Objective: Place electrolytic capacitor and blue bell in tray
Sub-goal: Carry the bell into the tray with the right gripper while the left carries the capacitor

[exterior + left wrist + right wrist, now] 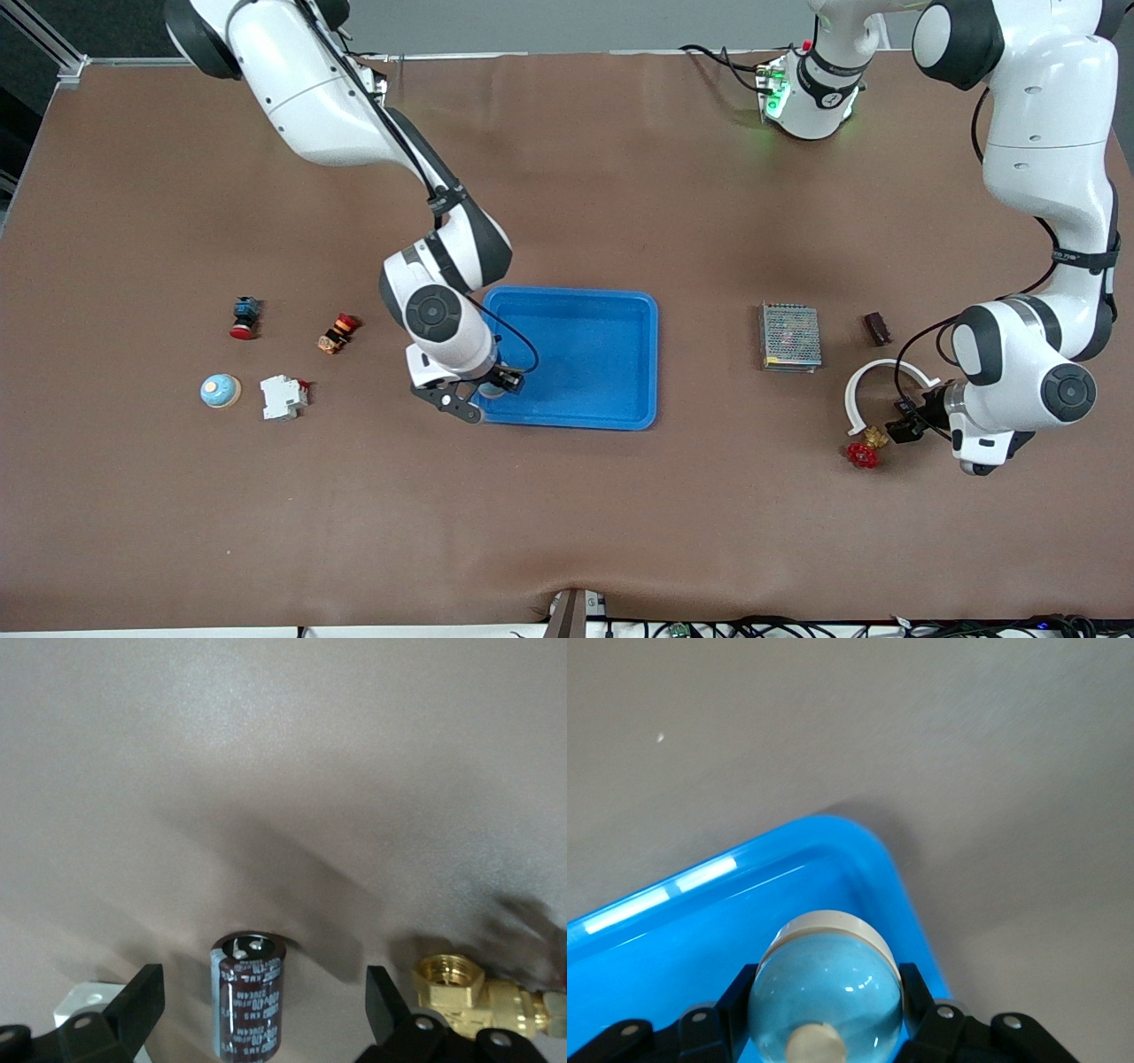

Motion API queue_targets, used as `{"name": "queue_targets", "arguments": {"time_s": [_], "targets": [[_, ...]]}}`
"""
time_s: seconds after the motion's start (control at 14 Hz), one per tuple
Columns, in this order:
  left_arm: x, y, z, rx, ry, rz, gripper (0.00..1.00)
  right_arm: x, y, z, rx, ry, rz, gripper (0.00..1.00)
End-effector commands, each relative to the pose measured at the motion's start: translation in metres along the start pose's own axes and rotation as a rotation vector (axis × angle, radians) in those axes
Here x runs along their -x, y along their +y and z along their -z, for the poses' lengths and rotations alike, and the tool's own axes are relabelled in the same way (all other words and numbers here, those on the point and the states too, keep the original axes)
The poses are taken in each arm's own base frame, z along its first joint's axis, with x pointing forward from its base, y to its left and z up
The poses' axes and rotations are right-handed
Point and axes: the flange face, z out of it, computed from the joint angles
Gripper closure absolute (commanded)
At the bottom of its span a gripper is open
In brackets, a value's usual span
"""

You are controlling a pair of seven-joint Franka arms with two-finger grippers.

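The blue tray (589, 354) lies mid-table. My right gripper (490, 387) is low over the tray's corner toward the right arm's end and is shut on a blue bell (824, 983) with a white base. The tray's rounded rim (833, 828) curves right beside the bell. My left gripper (904, 420) is down at the table toward the left arm's end. It stands open around the dark-brown electrolytic capacitor (248, 997), with a finger (142, 997) on each side and a gap to both. In the front view the capacitor is hidden.
A second blue bell (220, 391), a white breaker (283, 397), an orange switch (337, 333) and a red-capped button (244, 317) lie toward the right arm's end. A grey mesh box (790, 337), a white ring (855, 390), a brass valve (456, 988) and a dark block (877, 328) sit near the left gripper.
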Motion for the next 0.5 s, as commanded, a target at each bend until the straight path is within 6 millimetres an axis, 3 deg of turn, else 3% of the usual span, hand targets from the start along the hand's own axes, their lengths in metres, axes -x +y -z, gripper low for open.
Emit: {"name": "queue_targets", "arguments": {"time_s": [0.0, 0.14, 0.43], "targets": [[0.002, 0.002, 0.0, 0.012, 0.004, 0.027, 0.23, -0.001, -0.011, -0.01, 0.0, -0.012, -0.031, 1.0], [0.001, 0.001, -0.001, 0.011, 0.004, 0.027, 0.45, 0.005, -0.013, -0.023, 0.011, -0.017, -0.024, 1.0], [0.001, 0.005, 0.01, 0.017, 0.02, 0.036, 0.88, 0.005, -0.012, -0.029, 0.013, -0.018, -0.024, 1.0]]}}
